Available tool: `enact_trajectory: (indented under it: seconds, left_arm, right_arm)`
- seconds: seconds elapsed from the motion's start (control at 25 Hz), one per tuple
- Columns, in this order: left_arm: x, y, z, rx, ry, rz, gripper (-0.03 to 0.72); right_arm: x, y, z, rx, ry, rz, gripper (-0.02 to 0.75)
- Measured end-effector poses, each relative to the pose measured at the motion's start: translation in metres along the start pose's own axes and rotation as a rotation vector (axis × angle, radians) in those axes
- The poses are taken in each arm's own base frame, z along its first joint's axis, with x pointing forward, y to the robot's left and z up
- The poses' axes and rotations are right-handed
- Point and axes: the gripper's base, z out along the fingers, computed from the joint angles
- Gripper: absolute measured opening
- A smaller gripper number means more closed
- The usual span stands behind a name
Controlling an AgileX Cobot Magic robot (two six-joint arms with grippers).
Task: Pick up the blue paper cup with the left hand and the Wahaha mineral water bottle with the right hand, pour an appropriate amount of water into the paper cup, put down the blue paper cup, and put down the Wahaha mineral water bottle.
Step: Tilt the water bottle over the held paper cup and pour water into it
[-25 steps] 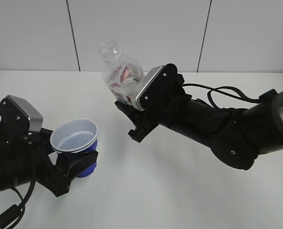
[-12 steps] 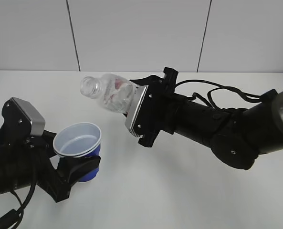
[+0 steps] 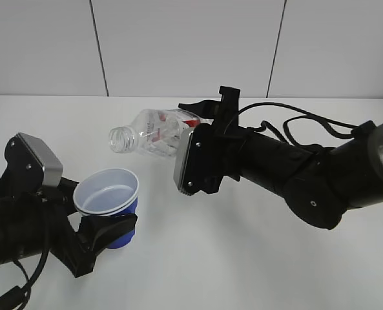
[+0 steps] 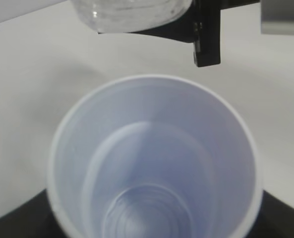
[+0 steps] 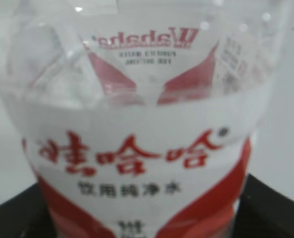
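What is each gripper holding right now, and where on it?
The left hand grips the blue paper cup around its lower body. The right hand grips the Wahaha mineral water bottle around its labelled body, tipped nearly horizontal.

White table (image 3: 243,258), plain matte surface, meeting a pale panelled wall (image 3: 191,45) behind

— How many cups do we count?
— We count one blue cup (image 3: 109,206), though its white rim looks doubled.
— And bottles?
— One clear bottle (image 3: 154,132) with a red-and-white label.
— End effectors?
— Two: the left end effector (image 3: 101,234) and the right end effector (image 3: 201,139). We count one white surface (image 3: 197,258).
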Motion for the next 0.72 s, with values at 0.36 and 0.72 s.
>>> enact_trajectory:
  seconds: [0.36, 0.72]
  left_arm:
    - [0.0, -0.0002, 0.0, 0.002, 0.0, 0.002, 0.519]
    - [0.0001, -0.0004, 0.0, 0.005, 0.001, 0.004, 0.519]
  right_arm:
    - [0.0012, -0.0011, 0.0, 0.011, 0.014, -0.137, 0.497]
    - [0.0016, -0.005, -0.0001, 0.053, 0.023, -0.203, 0.497]
